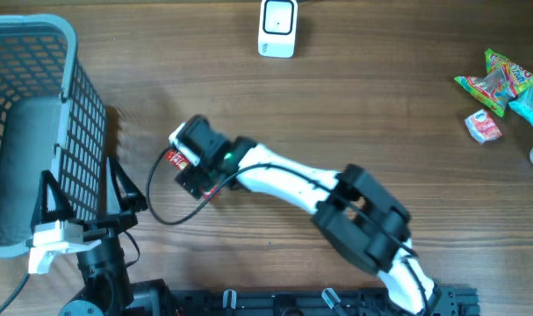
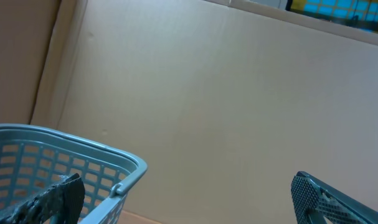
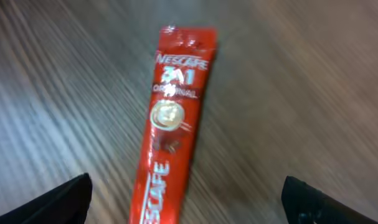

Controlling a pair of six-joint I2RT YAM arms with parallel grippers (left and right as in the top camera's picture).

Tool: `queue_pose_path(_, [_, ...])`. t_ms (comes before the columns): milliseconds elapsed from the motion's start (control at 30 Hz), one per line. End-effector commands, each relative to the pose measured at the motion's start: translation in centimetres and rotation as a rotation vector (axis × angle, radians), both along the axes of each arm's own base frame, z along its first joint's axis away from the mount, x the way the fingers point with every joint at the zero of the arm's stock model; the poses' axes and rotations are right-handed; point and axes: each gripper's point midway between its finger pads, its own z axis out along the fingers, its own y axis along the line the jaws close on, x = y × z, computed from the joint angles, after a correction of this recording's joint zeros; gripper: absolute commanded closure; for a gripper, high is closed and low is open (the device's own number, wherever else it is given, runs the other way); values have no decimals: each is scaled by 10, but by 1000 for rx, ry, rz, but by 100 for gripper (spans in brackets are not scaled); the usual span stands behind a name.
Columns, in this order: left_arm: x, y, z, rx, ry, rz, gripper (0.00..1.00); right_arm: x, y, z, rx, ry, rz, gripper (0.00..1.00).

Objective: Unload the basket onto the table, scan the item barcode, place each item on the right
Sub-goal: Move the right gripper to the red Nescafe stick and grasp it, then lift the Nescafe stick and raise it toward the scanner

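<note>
sachet (image 3: 168, 124) flat on table (image 3: 313, 68), long axis up-frame in right wrist view, leaning slightly right | right gripper (image 3: 185, 198) jaws apart, straddling it, no contact | bare wood both sides | basket (image 1: 73, 61) at left edge | left gripper (image 2: 189, 205) jaws apart, by basket rim

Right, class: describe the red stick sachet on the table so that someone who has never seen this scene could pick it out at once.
On the wooden table, look just right of the grey-blue basket, beneath the tip of the right arm. The sachet lies flat there: a slim red stick with white Nescafe lettering, unlike the green snack packets at the far right.
</note>
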Motion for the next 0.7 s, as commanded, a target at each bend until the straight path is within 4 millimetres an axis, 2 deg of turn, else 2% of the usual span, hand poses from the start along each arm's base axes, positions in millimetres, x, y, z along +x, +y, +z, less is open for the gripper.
queue_pose_path(0, [-3, 2, 3, 0, -11, 13, 0, -2, 1, -29, -48, -26, 3, 8])
queue_pose_path(67, [-2, 2, 1, -1, -5, 13, 0, -5, 2, -45, -58, -7, -9, 14])
queue_pose_path(100, [-2, 2, 0, -2, 1, 13, 0, -6, 0, -52, -68, 5, -15, 25])
queue_pose_path(133, [0, 2, -3, -3, 14, 13, 0, -7, -2, -58, -81, 13, -16, 42])
queue_pose_path(200, [2, 2, -9, -6, 42, 12, 0, -8, -9, -62, -115, 16, -27, 85])
queue_pose_path(233, [5, 2, -16, -8, 73, 8, 0, -7, -14, -61, -132, 16, -47, 96])
queue_pose_path(333, [12, -2, -37, -11, 161, -15, 0, -1, -23, -57, -138, 31, -112, 96])
queue_pose_path(400, [17, -4, -60, -18, 255, -32, 0, 7, -33, -44, -128, 69, -188, 96])
queue_pose_path(500, [21, -7, -100, -37, 421, -55, 0, 12, -49, -8, -34, 220, -222, 96])
queue_pose_path(567, [19, -9, -129, -53, 537, -62, 0, 14, -63, 26, 79, 373, -220, 96])
queue_pose_path(600, [17, -9, -140, -60, 582, -63, 0, 15, -75, 44, 151, 485, -251, 96])
queue_pose_path(667, [14, -9, -155, -69, 645, -63, 0, 20, -95, 63, 242, 656, -325, 96])
